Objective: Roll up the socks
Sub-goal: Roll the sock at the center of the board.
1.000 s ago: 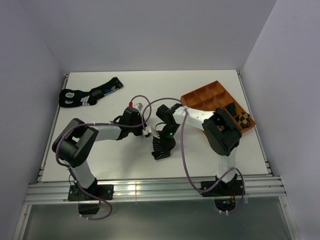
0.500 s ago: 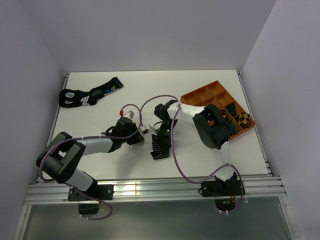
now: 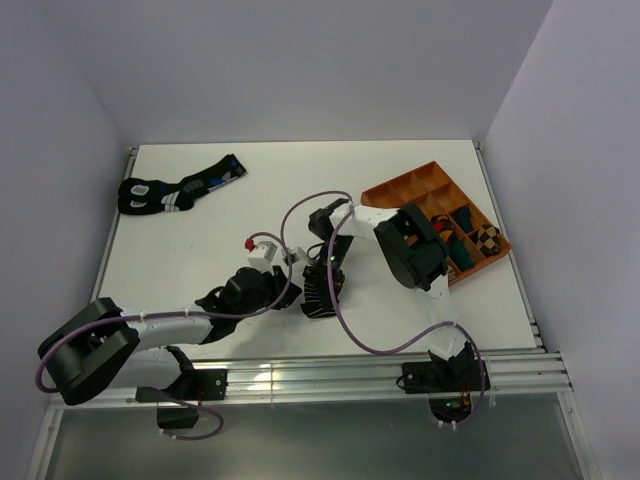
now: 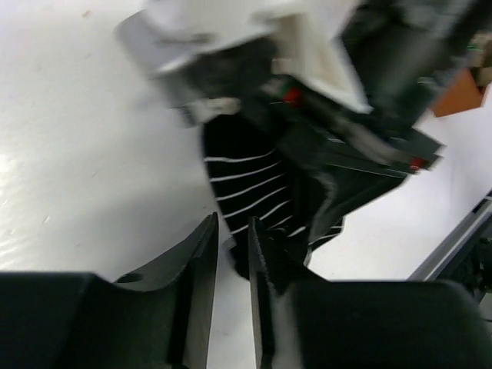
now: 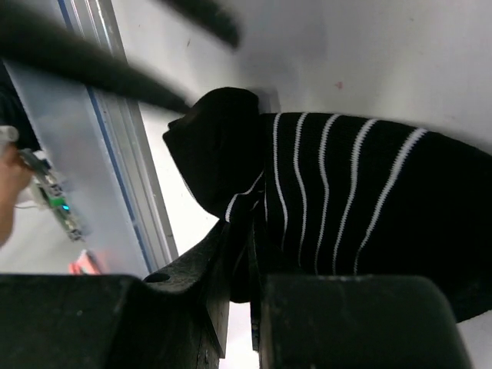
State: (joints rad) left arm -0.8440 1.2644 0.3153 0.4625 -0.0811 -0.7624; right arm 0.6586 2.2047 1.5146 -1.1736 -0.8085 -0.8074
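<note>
The short black ankle sock with thin white stripes [image 3: 322, 296] lies crumpled on the white table near its front middle. It also shows in the left wrist view [image 4: 254, 181] and the right wrist view [image 5: 346, 192]. My right gripper [image 3: 328, 263] comes down on its right edge and is shut on a fold of it [image 5: 240, 231]. My left gripper [image 3: 292, 289] is low at the sock's left side. Its jaws stand a narrow gap apart [image 4: 233, 227], with the sock's corner at their tips. The long argyle sock is not in view.
An orange compartment tray [image 3: 400, 190] stands at the right, with a brown-checked bundle [image 3: 487, 238] and dark bundles in it. Black socks with blue and white marks [image 3: 180, 188] lie at the far left. The metal rail [image 3: 300, 375] runs along the near edge.
My left arm has stretched out, and its gripper moved nearer to the sock's left corner. My right gripper stayed on the sock, shifting slightly left.
</note>
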